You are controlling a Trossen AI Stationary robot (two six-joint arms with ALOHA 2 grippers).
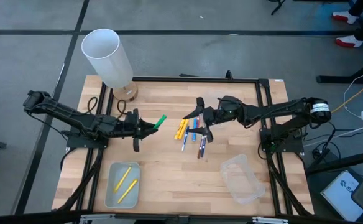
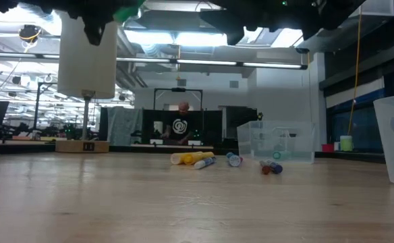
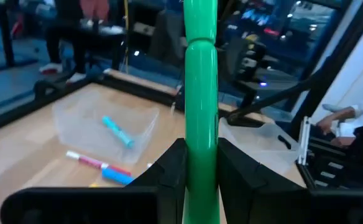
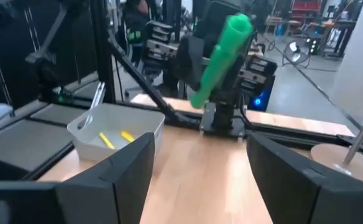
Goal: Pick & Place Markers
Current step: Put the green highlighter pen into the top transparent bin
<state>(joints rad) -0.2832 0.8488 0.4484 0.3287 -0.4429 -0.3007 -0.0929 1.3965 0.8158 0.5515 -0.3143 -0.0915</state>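
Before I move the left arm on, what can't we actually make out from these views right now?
- Markers in the pile: exact count and colours, too small in the high view, partly under the right gripper.
- Green marker: its tip is cut off by the left wrist view's top edge.
- Left gripper: in the low view only dark shapes at the top edge.

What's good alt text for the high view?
Seen from above, the left end effector holds a green marker over a wooden table. The open right end effector hovers over loose markers at centre. A near-left tray holds two yellow markers; the near-right tray looks empty.
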